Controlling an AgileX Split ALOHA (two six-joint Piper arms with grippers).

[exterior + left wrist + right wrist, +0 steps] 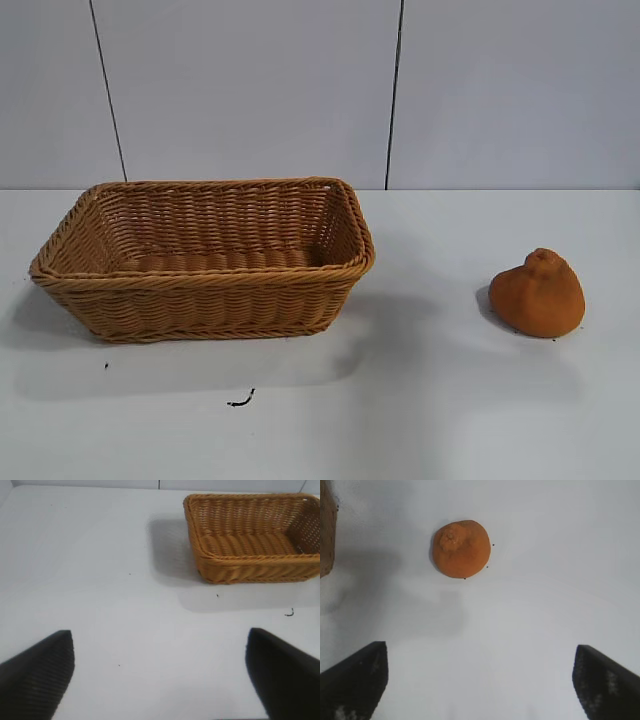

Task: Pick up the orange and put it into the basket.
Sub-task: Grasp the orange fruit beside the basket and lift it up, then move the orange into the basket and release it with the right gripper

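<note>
Orange (538, 294) sits on the white table (420, 400) with its knob up, well apart from the basket (205, 257) to its left in the exterior view. The right gripper (479, 680) hangs above the table short of the fruit, fingers spread wide and holding nothing. The left gripper (160, 672) is likewise wide open over bare table, the basket some way ahead of it.

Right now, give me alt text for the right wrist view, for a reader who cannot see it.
A dull-orange, lumpy orange sits alone on a white table, knob facing up, untouched. The right gripper is open above the table, its two dark fingers wide apart and short of the fruit. A sliver of the wicker basket shows at the frame's edge.
</note>
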